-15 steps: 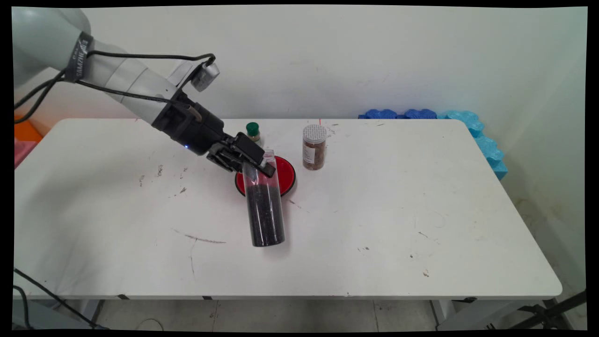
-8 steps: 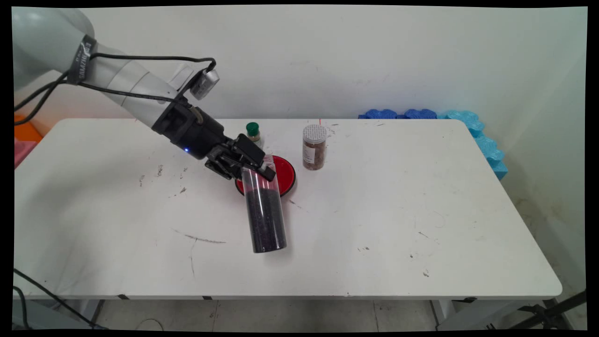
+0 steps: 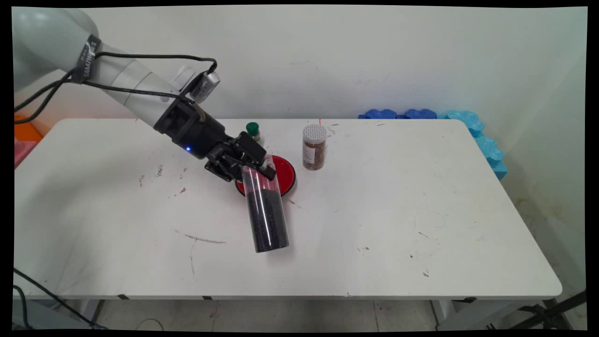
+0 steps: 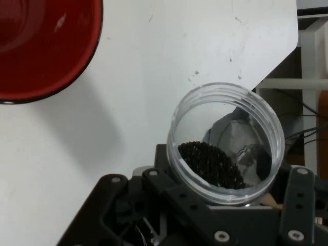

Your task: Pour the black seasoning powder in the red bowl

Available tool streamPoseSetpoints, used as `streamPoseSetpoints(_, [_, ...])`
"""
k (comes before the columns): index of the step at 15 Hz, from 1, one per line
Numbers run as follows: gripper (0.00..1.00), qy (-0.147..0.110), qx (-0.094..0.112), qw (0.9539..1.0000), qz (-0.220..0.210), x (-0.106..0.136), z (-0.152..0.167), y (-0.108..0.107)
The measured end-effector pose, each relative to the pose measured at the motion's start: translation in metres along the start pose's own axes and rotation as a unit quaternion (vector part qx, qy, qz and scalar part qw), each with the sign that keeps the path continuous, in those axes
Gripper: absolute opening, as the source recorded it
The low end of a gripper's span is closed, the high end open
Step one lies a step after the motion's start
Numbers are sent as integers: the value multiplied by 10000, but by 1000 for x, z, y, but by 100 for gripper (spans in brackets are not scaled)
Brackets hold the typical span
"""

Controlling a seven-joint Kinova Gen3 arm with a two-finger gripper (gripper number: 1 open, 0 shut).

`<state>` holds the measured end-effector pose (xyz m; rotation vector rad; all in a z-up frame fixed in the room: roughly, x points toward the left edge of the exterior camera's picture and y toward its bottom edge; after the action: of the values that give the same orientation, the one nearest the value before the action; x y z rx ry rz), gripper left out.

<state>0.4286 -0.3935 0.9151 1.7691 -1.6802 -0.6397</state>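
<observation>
Main view: the gripper [image 3: 259,167] pinches the top end of a tall clear jar [image 3: 266,210]. The jar leans, with its bottom end down by the table [image 3: 421,210] and its open mouth up at the gripper. It is more than half full of tiny black grains [image 3: 266,220].

Just behind the gripper lies a red dish [image 3: 286,174]. A small bottle with a green cap [image 3: 253,130] stands a bit farther behind it. A jar with a white lid [image 3: 314,147] stands off to the side, past the red dish, not touching anything.

In the hand view, the jar [image 4: 225,141] has no lid. Its round rim sits right above the gripper [image 4: 225,210], and the black grains [image 4: 210,163] sit low inside. The red dish [image 4: 46,48] is off to one side of the mouth, not under it.

What could go wrong? The mouth is open, so if the jar tips much further, the grains may pour out. They would likely land on the bare table, because the dish is not under the mouth. The jar is smooth and held only near its rim, so it might slip or swing in the grip. If the arm swings wide, the long jar could knock the red dish or the white-lid jar.
</observation>
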Motion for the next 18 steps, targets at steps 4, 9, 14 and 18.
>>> streamPoseSetpoints(4, [0,-28,22,9998,-200,5,0,-3])
streamPoseSetpoints(9, [0,-110,28,9992,-392,9,2,-5])
streamPoseSetpoints(14, [0,-164,40,9985,-514,14,4,-7])
streamPoseSetpoints(18, [0,-188,50,9978,-628,21,6,-9])
